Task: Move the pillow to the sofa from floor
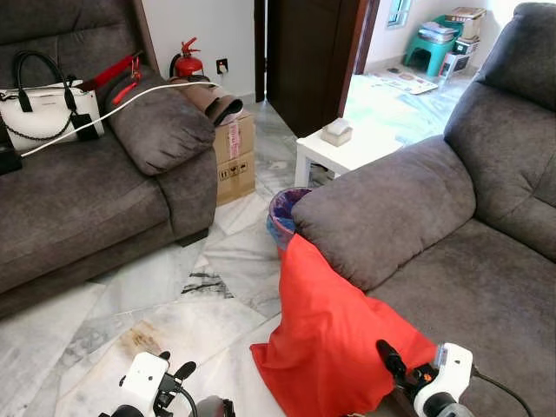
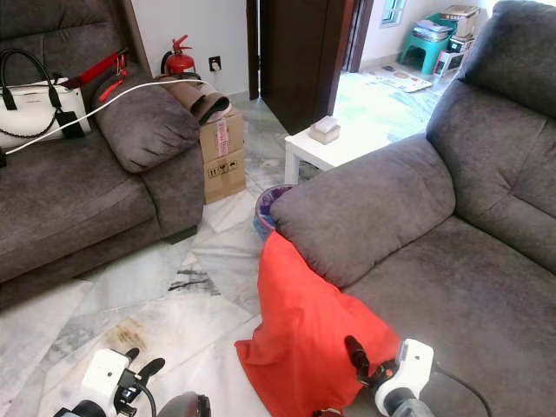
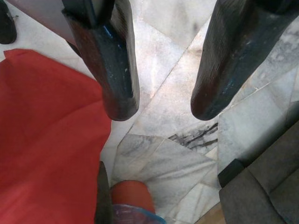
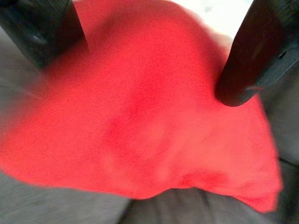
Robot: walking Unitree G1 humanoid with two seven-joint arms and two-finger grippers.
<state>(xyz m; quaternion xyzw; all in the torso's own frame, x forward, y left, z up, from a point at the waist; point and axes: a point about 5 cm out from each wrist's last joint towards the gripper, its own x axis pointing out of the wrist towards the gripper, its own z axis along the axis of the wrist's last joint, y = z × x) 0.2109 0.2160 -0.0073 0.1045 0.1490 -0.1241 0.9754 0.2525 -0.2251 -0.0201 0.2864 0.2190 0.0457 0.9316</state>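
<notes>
A red pillow (image 1: 326, 334) leans against the front of the grey right sofa (image 1: 452, 261), under its armrest, with its lower corner on the marble floor (image 1: 174, 295). My right gripper (image 4: 145, 72) is open just at the pillow's right edge, by the sofa seat, and the red cloth spans the space between and beyond its fingers. My left gripper (image 3: 163, 105) is open well above the floor to the left of the pillow, with nothing between its fingers. In the left wrist view the pillow (image 3: 46, 140) lies beside one finger.
A waste bin with a purple liner (image 1: 282, 213) stands behind the pillow beside a white side table (image 1: 347, 148). A second grey sofa (image 1: 87, 200) at left holds a white handbag (image 1: 43, 109). A cardboard box (image 1: 234, 156) sits by its armrest.
</notes>
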